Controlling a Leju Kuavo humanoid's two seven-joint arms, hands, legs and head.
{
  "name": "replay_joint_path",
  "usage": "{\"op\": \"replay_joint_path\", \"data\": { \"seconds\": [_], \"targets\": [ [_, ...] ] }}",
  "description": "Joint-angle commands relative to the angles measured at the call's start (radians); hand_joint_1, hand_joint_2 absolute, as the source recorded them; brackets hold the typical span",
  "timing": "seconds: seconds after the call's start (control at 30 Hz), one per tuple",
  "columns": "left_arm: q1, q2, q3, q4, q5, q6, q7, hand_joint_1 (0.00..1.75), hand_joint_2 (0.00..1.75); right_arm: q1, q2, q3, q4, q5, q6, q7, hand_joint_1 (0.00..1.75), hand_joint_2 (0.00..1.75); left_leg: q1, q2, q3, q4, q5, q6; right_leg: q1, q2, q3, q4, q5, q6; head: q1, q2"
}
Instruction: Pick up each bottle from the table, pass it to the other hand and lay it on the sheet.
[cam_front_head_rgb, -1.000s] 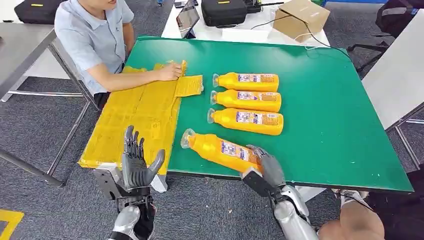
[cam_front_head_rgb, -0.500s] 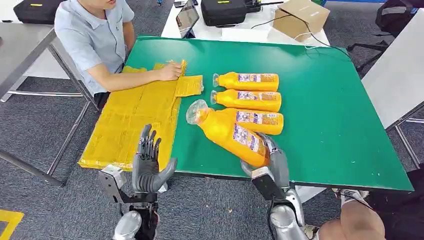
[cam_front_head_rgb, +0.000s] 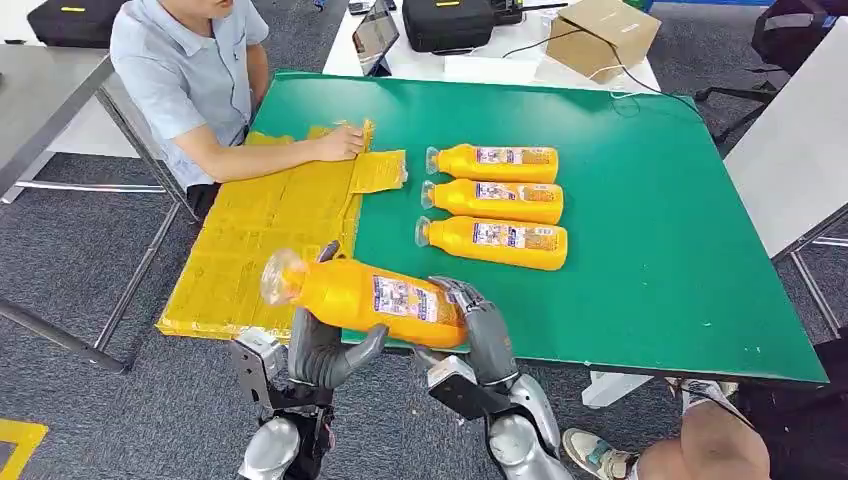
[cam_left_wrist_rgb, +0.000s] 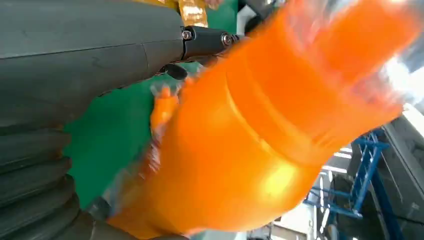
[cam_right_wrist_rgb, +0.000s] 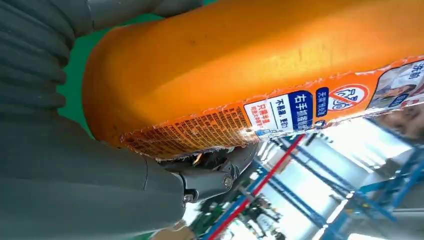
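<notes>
Hovering above the near edge of the green surface (cam_front_head_rgb: 660, 250), an orange bottle (cam_front_head_rgb: 375, 295) lies crosswise between both hands

Its clear cap end points toward the yellow sheet (cam_front_head_rgb: 270, 225) and its base sits in the right hand (cam_front_head_rgb: 485, 335), whose fingers are clamped around it; the left hand (cam_front_head_rgb: 325, 350) is under the neck half with thumb and fingers cupped against the bottle, though whether they actually grip it cannot be told. Three more orange bottles (cam_front_head_rgb: 493, 201) lie side by side in a row farther back on the surface, caps toward the sheet. A person's hand (cam_front_head_rgb: 340, 143) rests on the far end of the sheet, which overhangs the surface's left side. Beyond it are a cardboard box (cam_front_head_rgb: 603, 35) and a black case (cam_front_head_rgb: 448, 22)
</notes>
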Motion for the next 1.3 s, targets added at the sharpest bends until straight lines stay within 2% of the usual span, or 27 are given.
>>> {"op": "replay_joint_path", "data": {
  "seconds": [0.03,0.2,0.23,0.27,0.3,0.33,0.37,0.4,0.43,0.47,0.53,0.57,0.73,0.93,1.0,1.03,1.1,1.13,1.2,1.23,1.3],
  "targets": [
    [-0.051,0.031,-0.018,0.051,0.107,-0.079,0.030,0.00,1.75,-0.068,-0.008,0.099,0.095,-0.037,0.000,-0.003,1.75,1.75,0.000,0.002,0.005,-0.001,-0.001,-0.001,0.001,0.000,0.005,-0.002,-0.001,-0.002,0.000,0.000],
    [-0.054,0.037,-0.025,0.049,0.198,-0.185,0.038,0.00,1.75,-0.093,-0.002,0.128,0.151,-0.069,0.040,-0.001,1.75,1.75,0.000,0.002,0.003,-0.001,-0.001,-0.001,0.000,0.001,0.003,-0.001,0.000,-0.001,0.000,0.000],
    [-0.053,0.038,-0.025,0.048,0.202,-0.190,0.037,0.00,1.75,-0.096,-0.002,0.132,0.161,-0.071,0.045,0.001,1.55,1.75,0.000,0.003,0.005,-0.002,-0.001,-0.001,0.001,0.001,0.005,-0.002,-0.001,-0.002,0.000,0.000],
    [-0.053,0.037,-0.023,0.044,0.213,-0.203,0.036,0.00,1.75,-0.102,-0.004,0.145,0.184,-0.071,0.065,0.009,1.48,1.75,0.000,0.002,0.004,-0.001,-0.001,-0.001,0.000,0.001,0.004,-0.002,0.000,-0.002,0.000,0.000],
    [-0.052,0.037,-0.023,0.042,0.213,-0.203,0.035,0.00,1.75,-0.103,-0.004,0.147,0.190,-0.072,0.069,0.011,1.48,1.75,0.000,0.002,0.004,-0.002,-0.001,-0.001,0.001,0.001,0.004,-0.002,0.000,-0.002,0.000,0.000],
    [-0.052,0.037,-0.021,0.037,0.213,-0.202,0.033,0.54,1.75,-0.102,-0.004,0.149,0.203,-0.075,0.079,0.015,1.31,1.75,0.000,0.002,0.003,-0.001,0.000,-0.001,0.000,0.001,0.002,-0.001,0.000,-0.001,0.000,0.000],
    [-0.046,0.038,-0.018,0.026,0.216,-0.207,0.024,1.75,1.75,-0.091,-0.013,0.154,0.211,-0.076,0.088,0.018,0.75,1.75,0.001,0.002,0.006,-0.002,-0.001,-0.001,0.001,0.000,0.006,-0.002,-0.001,-0.002,0.000,0.000],
    [-0.044,0.039,-0.017,0.025,0.216,-0.208,0.023,1.75,1.75,-0.087,-0.015,0.154,0.214,-0.076,0.088,0.017,0.75,1.75,0.001,0.001,0.005,-0.001,-0.001,-0.001,0.001,0.000,0.005,-0.002,-0.001,-0.002,0.000,0.000],
    [-0.040,0.040,-0.016,0.017,0.220,-0.213,0.020,1.75,1.75,-0.082,-0.018,0.153,0.218,-0.078,0.088,0.018,0.10,1.75,0.000,0.001,0.003,-0.001,-0.001,-0.001,0.000,0.000,0.003,-0.002,0.000,-0.001,0.000,0.000],
    [-0.029,0.042,-0.009,0.007,0.241,-0.237,0.011,1.75,1.75,-0.076,-0.018,0.148,0.224,-0.089,0.104,0.033,0.00,1.75,0.000,0.001,0.003,-0.001,0.000,-0.001,0.000,0.000,0.003,-0.002,0.000,-0.001,0.000,0.000],
    [-0.020,0.045,-0.006,0.000,0.248,-0.246,0.008,1.75,1.75,-0.069,-0.020,0.146,0.224,-0.090,0.105,0.034,0.00,1.75,0.000,0.001,0.004,-0.001,-0.001,-0.001,0.001,0.000,0.004,-0.002,-0.001,-0.001,0.000,0.000],
    [-0.008,0.044,0.001,-0.008,0.260,-0.264,0.011,1.75,1.75,-0.060,-0.021,0.140,0.219,-0.093,0.111,0.042,0.00,0.00,0.000,0.001,0.006,-0.002,-0.001,-0.001,0.001,-0.001,0.006,-0.003,-0.001,-0.002,0.000,0.000],
    [0.000,0.039,0.015,0.000,0.233,-0.259,0.007,1.75,1.75,-0.044,-0.027,0.135,0.197,-0.067,0.097,0.054,0.00,0.00,0.000,0.000,0.003,-0.001,-0.001,0.000,0.000,-0.001,0.003,-0.002,-0.001,-0.001,0.000,0.000],
    [-0.014,0.037,0.024,0.013,0.145,-0.183,0.011,1.75,1.75,-0.008,-0.046,0.122,0.107,-0.005,0.047,0.061,0.00,0.00,0.000,-0.001,0.003,-0.001,0.000,-0.001,0.000,-0.003,0.003,-0.002,-0.001,-0.001,0.000,0.000],
    [-0.018,0.037,0.046,0.016,0.056,-0.068,0.041,1.75,1.75,0.023,-0.053,0.109,0.060,0.024,-0.001,0.047,0.00,0.00,0.000,-0.001,0.003,-0.001,-0.001,-0.001,0.001,-0.002,0.004,-0.002,-0.001,-0.002,0.000,0.000],
    [-0.021,0.041,0.058,0.013,0.043,-0.055,0.040,1.75,1.75,0.035,-0.060,0.106,0.039,0.026,-0.004,0.047,0.00,0.00,0.000,-0.001,0.003,-0.001,-0.001,-0.001,0.000,-0.002,0.003,-0.001,-0.001,-0.001,0.000,0.000],
    [-0.025,0.051,0.084,0.003,-0.130,0.102,0.059,1.75,1.75,0.073,-0.070,0.089,-0.017,0.058,-0.063,0.032,0.00,0.00,0.000,-0.001,0.004,-0.001,-0.001,-0.001,0.000,-0.003,0.004,-0.002,-0.002,-0.002,0.000,0.000],
    [-0.025,0.053,0.093,-0.004,-0.131,0.101,0.061,1.75,1.75,0.081,-0.075,0.087,-0.030,0.058,-0.061,0.033,0.00,0.00,0.000,-0.001,0.002,-0.001,0.000,-0.001,0.000,-0.002,0.003,-0.001,-0.001,-0.001,0.000,0.000],
    [-0.032,0.066,0.124,-0.013,-0.336,0.225,0.094,1.75,1.75,0.108,-0.093,0.067,-0.075,0.082,-0.091,0.030,0.00,0.00,0.000,-0.001,0.003,-0.001,-0.001,-0.001,0.000,-0.002,0.003,-0.001,-0.001,-0.001,0.000,0.000],
    [-0.034,0.070,0.130,-0.015,-0.336,0.225,0.094,1.75,1.75,0.110,-0.097,0.064,-0.076,0.081,-0.090,0.030,0.00,0.00,0.001,-0.001,0.005,-0.001,-0.002,-0.001,0.001,-0.003,0.006,-0.002,-0.002,-0.002,0.000,0.000],
    [-0.066,0.098,0.149,0.011,-0.532,0.302,0.155,1.75,1.75,0.118,-0.102,0.028,-0.092,0.058,-0.077,0.033,0.00,0.00,0.000,-0.001,0.003,-0.001,-0.001,-0.001,0.000,-0.003,0.003,-0.001,-0.001,-0.001,0.000,0.000]
  ]
}}
